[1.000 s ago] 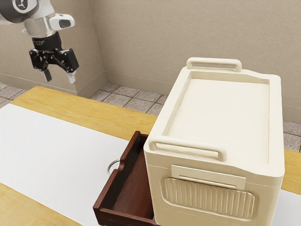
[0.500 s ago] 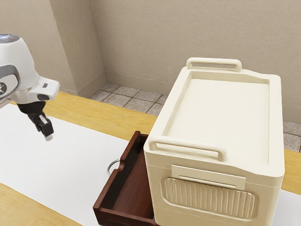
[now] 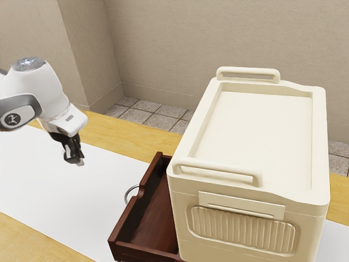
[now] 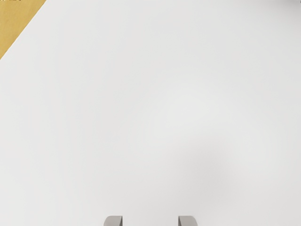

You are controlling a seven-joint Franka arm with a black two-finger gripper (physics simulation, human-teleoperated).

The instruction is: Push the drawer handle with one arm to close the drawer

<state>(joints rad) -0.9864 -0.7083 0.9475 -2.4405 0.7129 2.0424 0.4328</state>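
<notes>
One claw [image 3: 79,161] hangs apart from the open drawer [image 3: 156,222] and its handle [image 3: 126,194]

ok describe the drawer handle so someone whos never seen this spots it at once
Start at the big cream box, then the open dark red-brown drawer jutting toward the exterior view's left. The handle is the thin curved grey loop on its front, unlike the thick cream bars atop the box.

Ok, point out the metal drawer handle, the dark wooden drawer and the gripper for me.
Metal drawer handle [image 3: 127,191]: exterior view, on its curved bar.
Dark wooden drawer [image 3: 157,221]: exterior view, on its inside floor.
Gripper [image 4: 150,221]: wrist view, midway between its two fingertips.
</notes>
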